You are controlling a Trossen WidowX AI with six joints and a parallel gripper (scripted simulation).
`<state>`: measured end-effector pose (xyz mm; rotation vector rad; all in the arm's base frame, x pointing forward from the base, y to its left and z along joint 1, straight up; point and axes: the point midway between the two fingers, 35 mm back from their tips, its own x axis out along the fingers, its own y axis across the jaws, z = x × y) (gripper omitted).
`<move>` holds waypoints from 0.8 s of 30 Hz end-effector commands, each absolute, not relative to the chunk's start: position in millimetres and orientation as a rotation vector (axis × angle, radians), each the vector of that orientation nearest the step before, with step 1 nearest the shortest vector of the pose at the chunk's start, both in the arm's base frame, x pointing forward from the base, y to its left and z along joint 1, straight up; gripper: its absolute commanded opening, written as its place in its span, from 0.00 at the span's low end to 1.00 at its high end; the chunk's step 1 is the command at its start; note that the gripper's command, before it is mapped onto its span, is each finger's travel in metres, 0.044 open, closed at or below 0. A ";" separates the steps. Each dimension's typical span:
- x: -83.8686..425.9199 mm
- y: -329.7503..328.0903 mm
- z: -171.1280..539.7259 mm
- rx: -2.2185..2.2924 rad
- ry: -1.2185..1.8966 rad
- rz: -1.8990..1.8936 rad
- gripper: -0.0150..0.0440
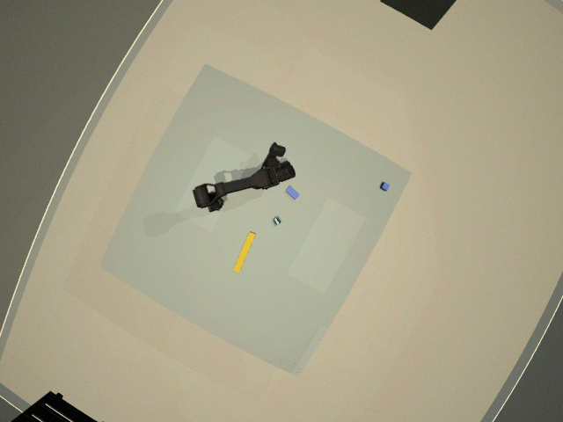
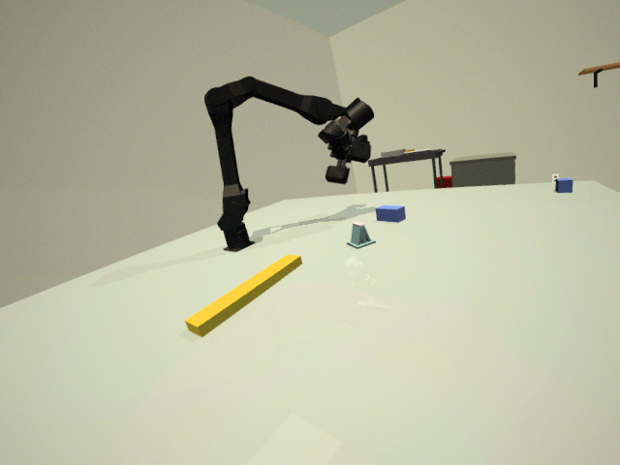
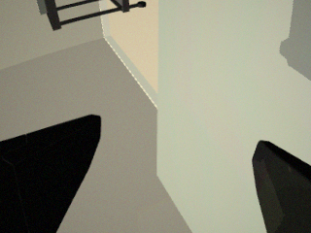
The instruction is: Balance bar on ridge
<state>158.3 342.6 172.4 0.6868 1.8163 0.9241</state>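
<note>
A long yellow bar (image 1: pixel 244 252) (image 2: pixel 245 294) lies flat on the table, in front of the arm's base in the exterior view. A small teal ridge (image 1: pixel 276 221) (image 2: pixel 358 234) stands upright on its base plate, apart from the bar, with nothing on top. My gripper (image 3: pixel 179 139) is open and empty, its dark fingertips wide apart in the wrist view. It hangs high above the table, beyond the ridge and the bar in the exterior view. Neither bar nor ridge shows in the wrist view.
A blue block (image 1: pixel 292 192) (image 2: pixel 390 214) lies near the ridge, on the side away from the bar. A smaller blue cube (image 1: pixel 385 185) (image 2: pixel 564 185) sits near a far table edge. A dark side table (image 2: pixel 406 157) and a grey cabinet (image 2: pixel 482 170) stand in the background.
</note>
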 end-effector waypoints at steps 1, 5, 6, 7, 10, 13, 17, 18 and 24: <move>184.7 326.9 168.1 0.735 1.775 0.811 0.79; 205.2 311.8 164.4 0.773 1.742 0.723 0.79; 210.1 307.8 163.5 0.783 1.733 0.701 0.79; 214.6 303.7 163.0 0.795 1.727 0.679 0.79; 227.4 290.9 161.3 0.830 1.710 0.614 0.79; 239.4 277.6 159.7 0.866 1.692 0.548 0.79; 253.7 259.9 157.3 0.907 1.668 0.464 0.79; 257.5 254.9 156.4 0.916 1.660 0.441 0.79; 278.1 223.8 151.1 0.970 1.615 0.300 0.79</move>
